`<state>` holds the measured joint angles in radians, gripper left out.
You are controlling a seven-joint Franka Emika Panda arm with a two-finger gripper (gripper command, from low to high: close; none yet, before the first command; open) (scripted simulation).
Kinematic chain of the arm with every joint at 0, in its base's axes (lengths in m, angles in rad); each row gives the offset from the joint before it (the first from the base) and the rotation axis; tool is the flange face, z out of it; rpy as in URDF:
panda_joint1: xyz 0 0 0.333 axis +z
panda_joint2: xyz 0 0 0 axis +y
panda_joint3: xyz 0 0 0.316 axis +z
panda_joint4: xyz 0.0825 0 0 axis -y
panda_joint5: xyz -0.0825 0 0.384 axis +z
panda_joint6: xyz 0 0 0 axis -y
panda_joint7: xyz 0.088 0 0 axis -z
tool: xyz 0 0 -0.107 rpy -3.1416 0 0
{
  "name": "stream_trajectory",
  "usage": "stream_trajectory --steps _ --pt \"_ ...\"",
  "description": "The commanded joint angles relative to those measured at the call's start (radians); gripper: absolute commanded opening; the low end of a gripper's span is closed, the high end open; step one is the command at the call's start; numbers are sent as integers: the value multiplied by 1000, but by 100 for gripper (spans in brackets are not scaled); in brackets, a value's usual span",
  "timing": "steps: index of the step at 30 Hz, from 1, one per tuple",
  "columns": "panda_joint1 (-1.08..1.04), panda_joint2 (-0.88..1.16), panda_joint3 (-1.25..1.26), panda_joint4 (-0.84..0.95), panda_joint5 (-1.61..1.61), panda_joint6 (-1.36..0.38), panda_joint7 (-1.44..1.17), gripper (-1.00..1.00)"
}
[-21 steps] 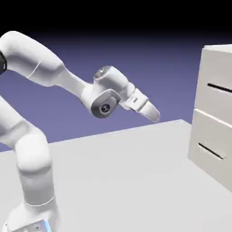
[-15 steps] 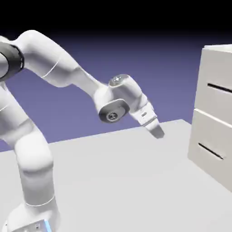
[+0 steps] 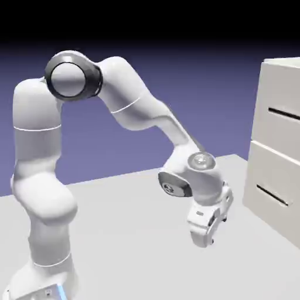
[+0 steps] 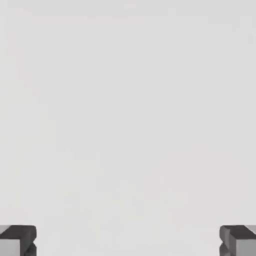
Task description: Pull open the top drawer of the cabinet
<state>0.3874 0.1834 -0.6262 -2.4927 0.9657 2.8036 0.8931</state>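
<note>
Top drawer (image 3: 283,114) sits at the upper half of the cabinet (image 3: 275,158), which stands at the far right of the exterior view, partly cut off by the picture's edge. We see its front as a flat off-white panel with a thin dark bar handle (image 3: 283,112) running across it; below it lies the matching lower drawer (image 3: 272,190) with its own handle.

We judge the drawer to be rigid and boxy, likely sliding straight out on its runners once pulled squarely. The front panel offers nothing to grasp, so the slim bar is the only sensible hold: the fingers should close around it near its middle. A hold near one end might skew the drawer. The bar looks thin and smooth, so a shallow grip may slip off.

Our gripper (image 3: 206,237) hangs low over the table (image 3: 135,234), pointing downward, well apart from the cabinet and below the level of the top handle. Its jaws stand wide apart and hold nothing; in the hand view the two tips sit at the bottom corners with only pale surface between them.

Much is hidden from us. The cabinet's right part is out of frame, so we cannot see the handle's full length. The hand view shows no cabinet at all.
</note>
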Motion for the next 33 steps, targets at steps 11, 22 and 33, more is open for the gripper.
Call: stream_trajectory --steps 11,22,33 --pt "186 373 -310 157 478 -116 75 0" --pt "372 746 -620 314 957 -231 151 0" --pt "558 1120 -931 472 1435 -347 226 0"
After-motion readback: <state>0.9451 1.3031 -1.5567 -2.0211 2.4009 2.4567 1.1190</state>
